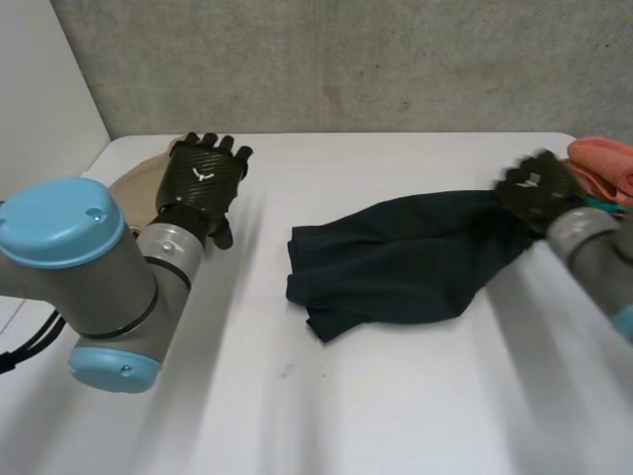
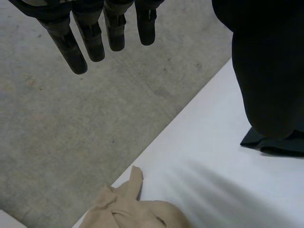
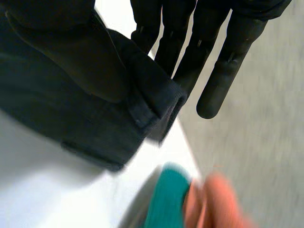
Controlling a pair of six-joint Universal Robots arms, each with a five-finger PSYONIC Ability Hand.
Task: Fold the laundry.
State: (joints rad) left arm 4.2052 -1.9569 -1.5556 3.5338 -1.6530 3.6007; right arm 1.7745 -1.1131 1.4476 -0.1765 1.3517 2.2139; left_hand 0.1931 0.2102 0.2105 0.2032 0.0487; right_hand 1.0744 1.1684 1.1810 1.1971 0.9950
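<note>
Head view: right robot hand pinches the dark garment; left robot hand, white-marked, fingers straight.

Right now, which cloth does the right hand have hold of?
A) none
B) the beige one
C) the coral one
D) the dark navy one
D: the hem of the dark navy garment is pinched between the thumb and fingers of the right hand, and the cloth stretches toward that hand. The beige cloth lies over by the left hand.
</note>
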